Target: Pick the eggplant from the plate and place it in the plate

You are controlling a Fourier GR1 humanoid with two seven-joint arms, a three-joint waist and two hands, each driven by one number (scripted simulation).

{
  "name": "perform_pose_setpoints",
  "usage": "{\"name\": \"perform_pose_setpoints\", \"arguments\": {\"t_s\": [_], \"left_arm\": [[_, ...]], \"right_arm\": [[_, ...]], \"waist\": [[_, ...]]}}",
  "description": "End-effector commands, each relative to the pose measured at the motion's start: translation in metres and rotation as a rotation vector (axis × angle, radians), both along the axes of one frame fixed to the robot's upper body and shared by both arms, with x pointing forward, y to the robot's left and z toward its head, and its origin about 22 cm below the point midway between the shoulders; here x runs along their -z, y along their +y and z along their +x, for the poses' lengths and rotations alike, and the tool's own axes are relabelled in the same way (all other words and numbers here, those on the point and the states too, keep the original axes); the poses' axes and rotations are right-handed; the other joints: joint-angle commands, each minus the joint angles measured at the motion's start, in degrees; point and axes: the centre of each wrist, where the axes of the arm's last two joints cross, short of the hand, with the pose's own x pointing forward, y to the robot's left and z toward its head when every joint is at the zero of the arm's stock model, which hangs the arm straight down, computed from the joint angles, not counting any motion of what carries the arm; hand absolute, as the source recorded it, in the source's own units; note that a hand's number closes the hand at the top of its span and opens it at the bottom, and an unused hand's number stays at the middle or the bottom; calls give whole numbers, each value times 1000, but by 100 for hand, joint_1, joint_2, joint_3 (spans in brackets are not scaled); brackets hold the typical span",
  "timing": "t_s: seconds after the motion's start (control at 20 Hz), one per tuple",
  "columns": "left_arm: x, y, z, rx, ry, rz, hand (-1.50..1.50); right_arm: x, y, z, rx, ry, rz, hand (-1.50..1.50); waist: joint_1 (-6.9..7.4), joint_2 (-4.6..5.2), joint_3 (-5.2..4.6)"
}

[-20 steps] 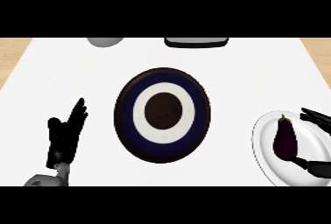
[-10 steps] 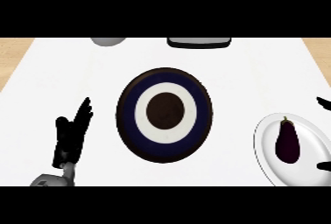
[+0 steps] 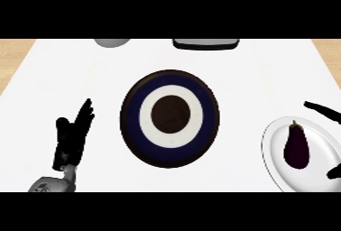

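Head view is looking pretty much straight down on a white countertop (image 3: 240, 85), with tan wood strips peeking out at its far left and far right corners. The dark purple, elongated eggplant (image 3: 296, 146) is lying lengthwise on a white round plate (image 3: 274, 153) that's sitting at the counter's right edge toward the near side, stem end pointing at the far edge. It's resting flat on the plate, nothing gripping it.

The right black hand (image 3: 326, 110) is only partly showing at the right edge: one straight finger is reaching in just beyond the white plate's far rim, and another bit of it is poking in over the plate's near-right rim. The fingers are spread wide apart on either side of the eggplant, not touching it as far as I can see.

The left black hand (image 3: 72, 135) is resting near the counter's near-left area, fingers straight and pointing up, holding nothing, with its grey forearm (image 3: 54, 182) coming in from below.

Sitting in the middle of the counter is a big round plate with a dark navy rim, white ring and dark brown centre (image 3: 170, 118). At the far edge a grey rounded object (image 3: 112, 42) and a dark rectangular thing (image 3: 205, 43) are partly cut off.
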Motion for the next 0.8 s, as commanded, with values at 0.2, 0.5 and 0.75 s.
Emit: {"name": "perform_pose_setpoints", "arguments": {"t_s": [0.2, 0.5, 0.75], "left_arm": [[-9, -8, 11, -24, -5, 5, 0], [-12, 5, -7, 0, 7, -8, 0], [-8, -4, -2, -11, -1, -14, 0]], "right_arm": [[17, 8, 17, -4, 103, -46, -150], [28, 31, 29, -24, 96, -42, -150], [28, 7, 19, -23, 127, -63, -150]], "waist": [[-23, -3, 3], [-13, -6, 3], [-33, -7, 2]]}}
